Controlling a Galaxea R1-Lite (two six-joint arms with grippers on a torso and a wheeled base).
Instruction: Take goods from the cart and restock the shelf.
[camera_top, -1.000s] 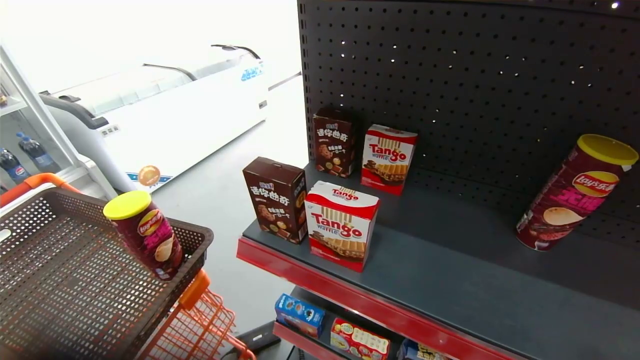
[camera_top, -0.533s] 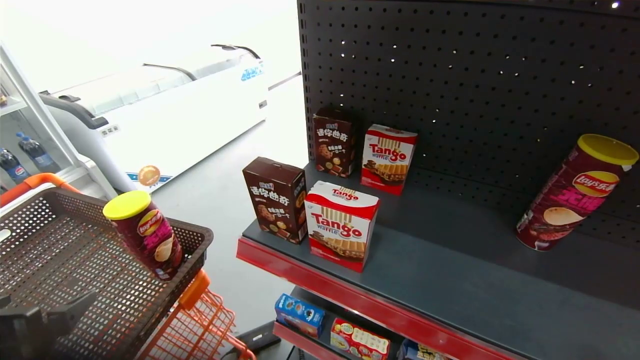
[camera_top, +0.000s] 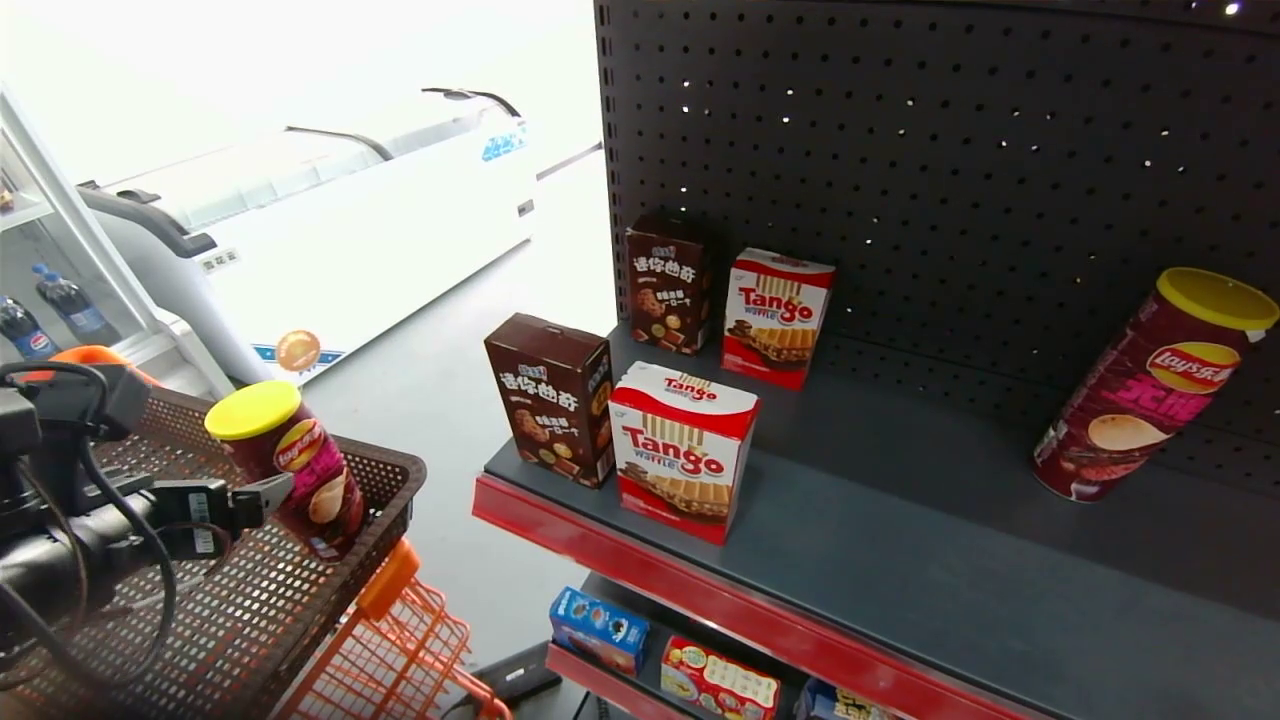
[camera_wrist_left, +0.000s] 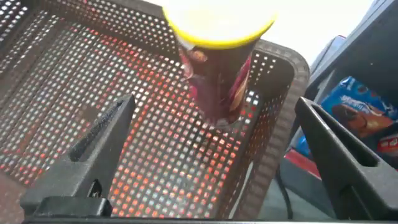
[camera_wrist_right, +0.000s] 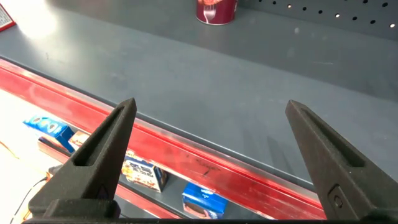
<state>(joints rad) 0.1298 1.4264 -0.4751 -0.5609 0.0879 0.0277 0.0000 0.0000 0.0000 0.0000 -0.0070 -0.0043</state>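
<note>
1. Hanging over the brown cart basket (camera_top: 395, 470), the left hand (camera_wrist_left: 216, 104) is spread wide, its gap facing the chip can (camera_top: 290, 470).
2. That can stands upright in the basket's corner nearest the shelf (camera_top: 900, 540); it has a yellow lid and a maroon label with a round logo.
3. The right hand (camera_wrist_right: 211, 107) is spread above the grey shelf.
4. Farther back stand brown boxes (camera_top: 550, 400), red-and-white wafer boxes (camera_top: 682, 450) and a second can (camera_top: 1150, 390).

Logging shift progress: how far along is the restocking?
Done: one yellow-lidded maroon chip can stands on the dark grey shelf. In hand: nothing yet; the open left hand faces a second such can in the brown perforated cart basket. Left: grasp it and shelve it.
</note>
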